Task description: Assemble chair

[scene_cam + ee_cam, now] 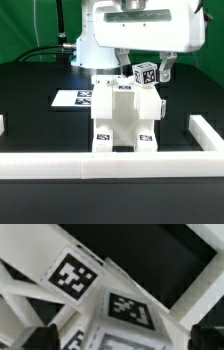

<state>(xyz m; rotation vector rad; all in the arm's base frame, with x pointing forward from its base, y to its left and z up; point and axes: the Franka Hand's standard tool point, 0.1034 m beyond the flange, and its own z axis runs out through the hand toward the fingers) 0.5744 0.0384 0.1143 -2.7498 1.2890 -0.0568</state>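
The chair (125, 118) is a white blocky assembly with small square tags. It stands upright on the black table, right behind the front border rail. A tagged white block sits at its top, towards the exterior view's right. My gripper (145, 66) hangs right over this block with one finger on each side. In the wrist view the dark fingers (42, 337) stand wide apart, and the tagged white chair parts (128, 308) fill the space between and below them. The gripper (123, 339) looks open and straddles the block. I see no firm contact.
The marker board (78, 97) lies flat on the table behind the chair, towards the exterior view's left. A long low white border rail (60, 166) runs along the front, with a side stretch (206, 130) at the exterior view's right. The arm's white base (95, 45) stands at the back.
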